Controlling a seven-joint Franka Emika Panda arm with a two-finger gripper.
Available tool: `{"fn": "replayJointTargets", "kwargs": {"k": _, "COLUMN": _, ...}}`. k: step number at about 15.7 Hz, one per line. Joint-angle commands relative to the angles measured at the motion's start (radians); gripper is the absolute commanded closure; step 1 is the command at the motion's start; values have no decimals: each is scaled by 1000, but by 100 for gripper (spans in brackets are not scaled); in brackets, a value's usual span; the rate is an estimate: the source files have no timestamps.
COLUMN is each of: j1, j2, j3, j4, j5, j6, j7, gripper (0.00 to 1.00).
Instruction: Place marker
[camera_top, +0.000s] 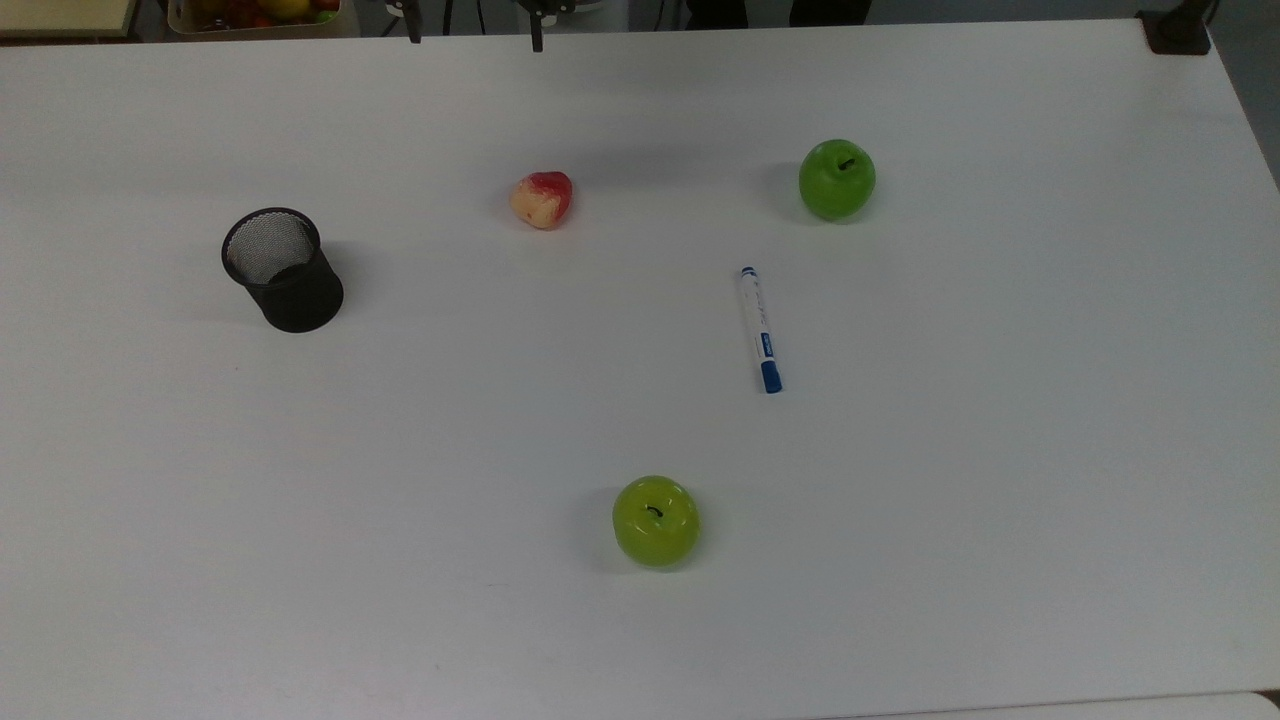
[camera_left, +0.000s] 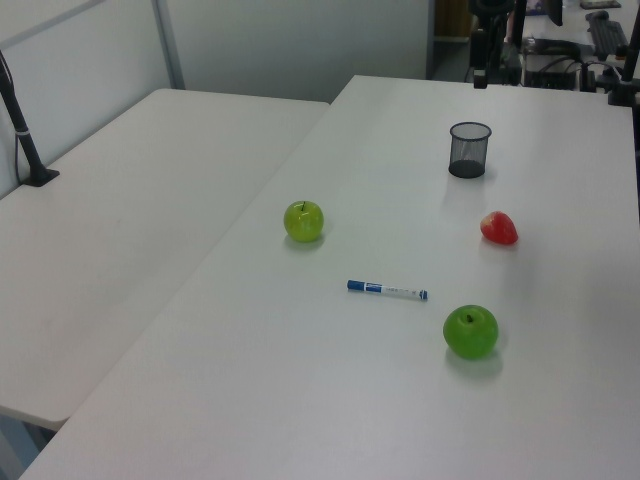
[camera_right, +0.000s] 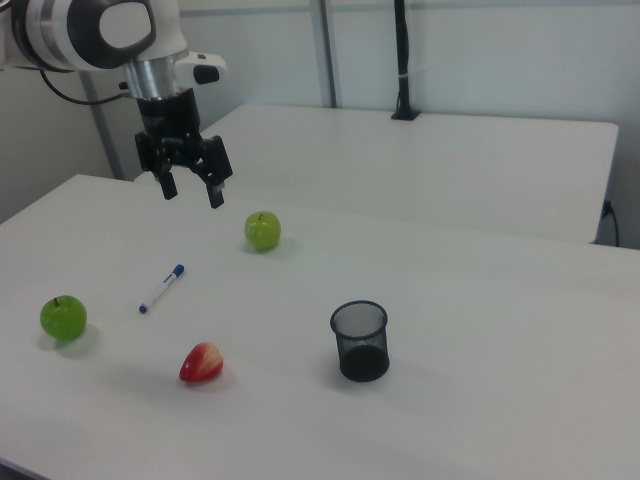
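The marker (camera_top: 760, 330) lies flat on the white table (camera_top: 1000, 500), white with a blue cap pointing to the top view's bottom edge. It also lies between two apples in the left view (camera_left: 388, 290) and in the right view (camera_right: 162, 289). My gripper (camera_right: 192, 192) hangs open and empty in the air, well above the table and up and to the right of the marker in the right view. Its two dark fingertips (camera_top: 413, 35) poke in at the top view's upper edge.
A black mesh cup (camera_top: 283, 270) stands upright at the top view's left. A red-yellow fruit (camera_top: 542, 199) lies near the middle. A dark green apple (camera_top: 837, 179) sits above the marker and a yellow-green apple (camera_top: 656, 521) below it. A second table (camera_left: 120, 200) adjoins.
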Motion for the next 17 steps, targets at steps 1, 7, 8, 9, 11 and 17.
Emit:
{"fn": "replayJointTargets", "kwargs": {"k": 1, "j1": 10, "j2": -1, "j3": -8, "j4": 5, "j5": -1, "j6": 3, "j7": 17, "gripper": 0}}
{"fn": "replayJointTargets", "kwargs": {"k": 7, "j1": 12, "j2": 0, "j3": -8, "j4": 5, "j5": -1, "j6": 4, "j7": 16, "gripper": 0}}
{"fn": "replayJointTargets", "kwargs": {"k": 8, "j1": 12, "j2": 2, "j3": -8, "j4": 5, "j5": -1, "j6": 4, "j7": 17, "gripper": 0}}
{"fn": "replayJointTargets", "kwargs": {"k": 9, "j1": 13, "j2": 0, "j3": -8, "j4": 5, "j5": -1, "j6": 6, "j7": 16, "gripper": 0}}
{"fn": "replayJointTargets", "kwargs": {"k": 11, "j1": 13, "j2": 6, "j3": -6, "j4": 8, "j5": 2, "j6": 9, "j7": 17, "gripper": 0}}
{"fn": "replayJointTargets", "kwargs": {"k": 17, "j1": 105, "j2": 69, "j3": -5, "j4": 63, "j5": -2, "j6": 66, "j7": 31, "gripper": 0}}
